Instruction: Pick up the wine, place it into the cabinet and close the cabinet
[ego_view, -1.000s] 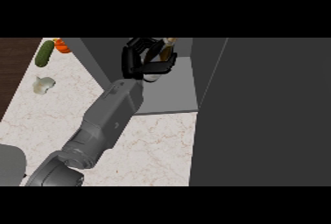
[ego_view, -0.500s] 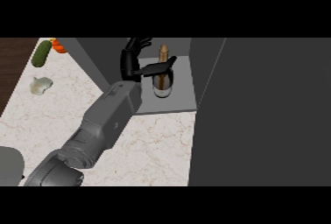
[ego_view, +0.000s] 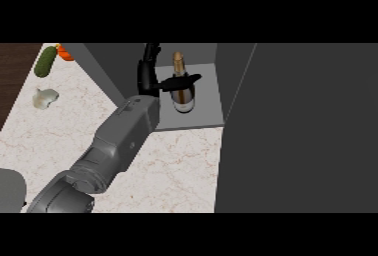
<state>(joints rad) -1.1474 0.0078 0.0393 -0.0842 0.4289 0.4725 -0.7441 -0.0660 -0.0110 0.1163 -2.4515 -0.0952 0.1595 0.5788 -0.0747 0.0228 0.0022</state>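
Our left hand (ego_view: 151, 75) stands open beside the wine bottle (ego_view: 181, 90), thumb across its body; the bottle stands upright inside the cabinet (ego_view: 207, 117). We judge it heavy, slick, breakable glass, best gripped around the wide body.

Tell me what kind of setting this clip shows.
Most likely a kitchen: a pale marble-look counter, a grey cabinet standing open on it with a wine bottle inside, and vegetables at the counter's far left, a cucumber among them.
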